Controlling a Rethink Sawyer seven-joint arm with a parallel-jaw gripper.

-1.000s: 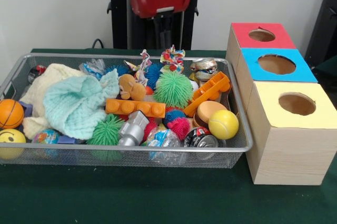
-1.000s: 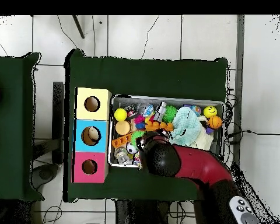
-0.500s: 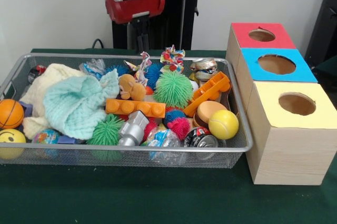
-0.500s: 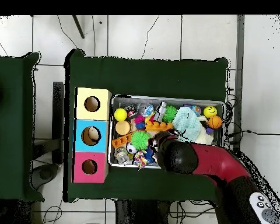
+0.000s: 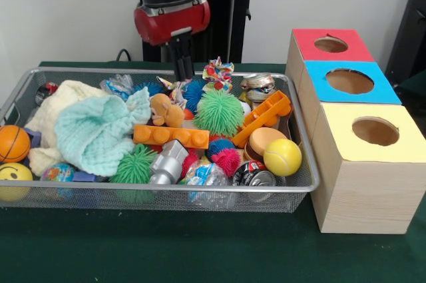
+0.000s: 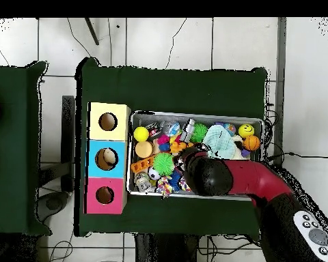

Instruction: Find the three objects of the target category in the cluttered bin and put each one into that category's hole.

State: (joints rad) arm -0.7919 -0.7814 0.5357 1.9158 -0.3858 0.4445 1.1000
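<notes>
Tan-brown plush [image 5: 165, 110] sits just below-left of tool [image 5: 182, 73], in bin [image 5: 200, 192].

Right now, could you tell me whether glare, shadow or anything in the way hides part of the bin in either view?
Front view: even light, no glare; the bin reads clearly, with soft shadow beneath it. Overhead view: the arm covers the bin's side nearest the robot's base, hiding the tool, so its state cannot be judged there.

A plain white wall [image 5: 66, 10] rises behind the dark green tabletop [image 5: 200, 256]. From overhead, pale floor tiles [image 6: 167, 41] surround it, with a second green table [image 6: 13, 150] beside.
</notes>
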